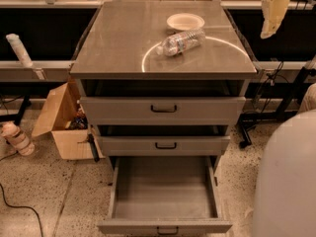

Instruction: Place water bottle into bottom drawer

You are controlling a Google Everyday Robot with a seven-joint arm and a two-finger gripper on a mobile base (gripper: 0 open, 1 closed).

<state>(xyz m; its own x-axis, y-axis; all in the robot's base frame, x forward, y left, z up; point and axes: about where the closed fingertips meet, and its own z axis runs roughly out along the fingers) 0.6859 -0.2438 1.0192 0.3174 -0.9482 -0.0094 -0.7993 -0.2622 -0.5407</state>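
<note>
Since the water bottle (180,42) lies on its side on the cabinet top (118,43), just in front of the white bowl (185,21) and close to touching it, the step in hand is, by my reading, the reach and grasp; nothing has been lifted yet. The gripper (271,19) hangs high at the right, beyond the cabinet's right edge and well apart from the bottle; whether it is released or clenched I cannot tell, though it carries nothing of the task. A pale rounded arm link (289,181) fills the lower right corner.

To do this well, I would bring the gripper in from the right and close it across the bottle's middle, square to its long axis, so the round body does not roll away; coming down on the side away from the bowl should keep the bowl from being nudged. The bottom drawer (163,226) already stands pulled out, its grey tray bare, so the carry is forward and down, past the two shut upper drawers (163,110).

The bottle is clear, ribbed plastic with a pale label band; it lies slantwise, one end toward the front left; thin walls of this kind likely give under a hard squeeze.
</note>
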